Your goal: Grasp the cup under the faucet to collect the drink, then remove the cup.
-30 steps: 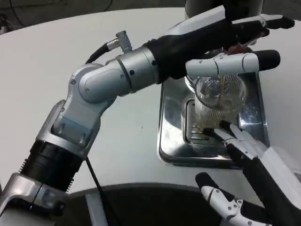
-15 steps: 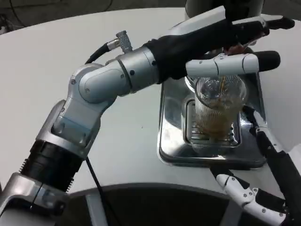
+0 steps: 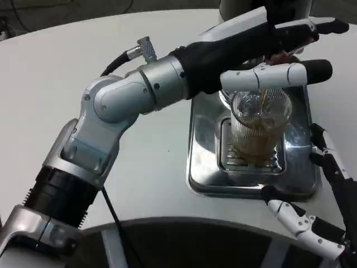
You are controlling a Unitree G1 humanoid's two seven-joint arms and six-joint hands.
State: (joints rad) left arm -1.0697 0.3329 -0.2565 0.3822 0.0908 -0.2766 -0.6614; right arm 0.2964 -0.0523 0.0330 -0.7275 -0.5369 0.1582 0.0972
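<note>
The table (image 3: pixel 67 72) is plain white. The tray (image 3: pixel 203 139) is shiny silver metal, mirror-like. The cup (image 3: pixel 261 125) is clear, ribbed with fine vertical lines, and holds amber-brown drink with a thin brown stream falling in. The left hand (image 3: pixel 262 42) has a white back and black fingers, one white with a black tip. The right hand (image 3: pixel 329 190) is white and black too.

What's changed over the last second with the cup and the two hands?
The right hand drew back from the cup's base toward the tray's right edge, fingers spread, touching nothing. The brown drink rose in the cup. The left hand stayed at the faucet above the cup, and cup and tray kept their places.
</note>
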